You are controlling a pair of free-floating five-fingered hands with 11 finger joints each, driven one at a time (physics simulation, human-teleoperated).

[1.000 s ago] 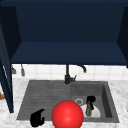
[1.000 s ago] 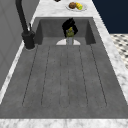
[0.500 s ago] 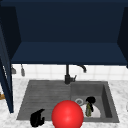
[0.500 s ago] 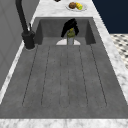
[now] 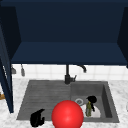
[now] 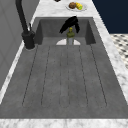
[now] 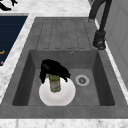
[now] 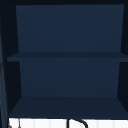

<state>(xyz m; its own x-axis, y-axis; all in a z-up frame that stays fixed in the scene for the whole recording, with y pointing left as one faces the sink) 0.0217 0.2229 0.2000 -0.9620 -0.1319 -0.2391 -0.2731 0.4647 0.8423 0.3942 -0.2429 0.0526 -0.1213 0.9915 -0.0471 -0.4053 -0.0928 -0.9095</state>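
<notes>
A small green bottle (image 5: 88, 109) stands upright on a white plate (image 5: 97, 114) in the sink basin (image 5: 106, 97), right of the drain (image 5: 79, 101). My right hand (image 5: 91, 99) is just over the bottle, its fingers open and clear of the neck. From the right side, this hand (image 7: 53, 68) covers the top of the bottle (image 7: 55, 84), which stands on the plate (image 7: 60, 97). From the left side, the hand (image 6: 70, 23) hangs over the bottle (image 6: 70, 37). My left hand (image 5: 37, 118) hovers with relaxed fingers over the drainboard's front left corner.
In the front view alone, a red ball (image 5: 67, 115) shows over the sink's front edge, between the hands. The black faucet (image 5: 67, 75) rises behind the basin. A plate of fruit (image 6: 76, 5) lies on the counter beyond the basin. An open dark-blue wall cabinet (image 8: 67, 57) with bare shelves hangs above.
</notes>
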